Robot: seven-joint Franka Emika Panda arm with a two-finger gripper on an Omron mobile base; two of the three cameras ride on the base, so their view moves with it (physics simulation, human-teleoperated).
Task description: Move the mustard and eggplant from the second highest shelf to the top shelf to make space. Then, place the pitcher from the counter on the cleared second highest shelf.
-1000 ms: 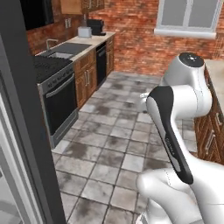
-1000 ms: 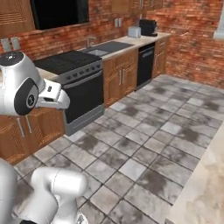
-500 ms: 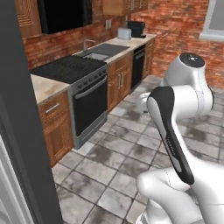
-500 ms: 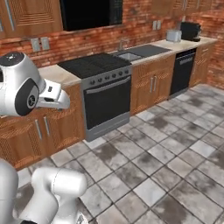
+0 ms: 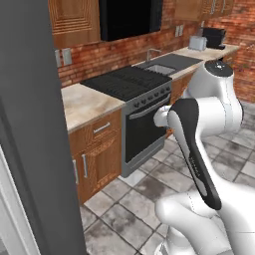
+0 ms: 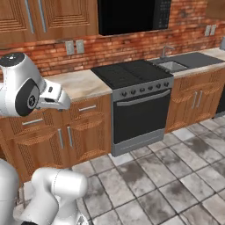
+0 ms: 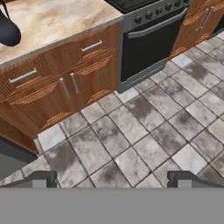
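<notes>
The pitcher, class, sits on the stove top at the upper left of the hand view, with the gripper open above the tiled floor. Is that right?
Not quite. In the hand view the pitcher sits on the counter, left of the stove, not on the stove top. The rest holds: the gripper is open above the tiled floor.

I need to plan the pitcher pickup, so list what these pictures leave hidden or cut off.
- Dark navy round-bellied pitcher on the beige marbled counter: hand view, cut by the left edge; rim and part of the handle unseen.
- Gripper, open: hand view, fingertips seen, body cut by the bottom.
- Dark grey panel: left base view, blocks everything left of it.
</notes>
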